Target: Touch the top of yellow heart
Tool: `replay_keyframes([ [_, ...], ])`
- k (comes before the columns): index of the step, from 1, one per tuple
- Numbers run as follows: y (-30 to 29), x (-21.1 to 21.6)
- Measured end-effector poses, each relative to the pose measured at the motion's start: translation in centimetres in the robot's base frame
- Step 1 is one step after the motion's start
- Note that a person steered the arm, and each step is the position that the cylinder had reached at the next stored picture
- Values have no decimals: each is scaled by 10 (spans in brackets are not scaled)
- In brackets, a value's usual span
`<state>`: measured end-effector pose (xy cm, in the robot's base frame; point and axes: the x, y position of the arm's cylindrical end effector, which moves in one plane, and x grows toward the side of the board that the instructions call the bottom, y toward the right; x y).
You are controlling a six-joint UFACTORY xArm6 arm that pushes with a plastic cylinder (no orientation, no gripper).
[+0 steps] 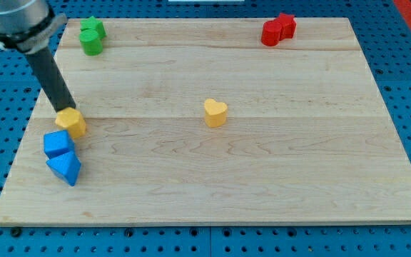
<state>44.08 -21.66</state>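
Observation:
The yellow heart [215, 112] lies near the middle of the wooden board [262, 178]. My tip [66, 111] is far to its left, at the board's left side, touching the top edge of a yellow block [71, 123]. The dark rod slants up from there to the view's top left corner.
Below the yellow block lie a blue block [58, 144] and a blue triangle-like block [66, 168]. Two green blocks [91, 36] sit at the top left. Two red blocks [278, 30] sit at the top right. Blue pegboard surrounds the board.

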Motion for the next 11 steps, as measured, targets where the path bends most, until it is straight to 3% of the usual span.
replay_keyframes([
  [3,42,11],
  [5,99,-17],
  [8,136,-23],
  [9,167,-44],
  [11,235,-40],
])
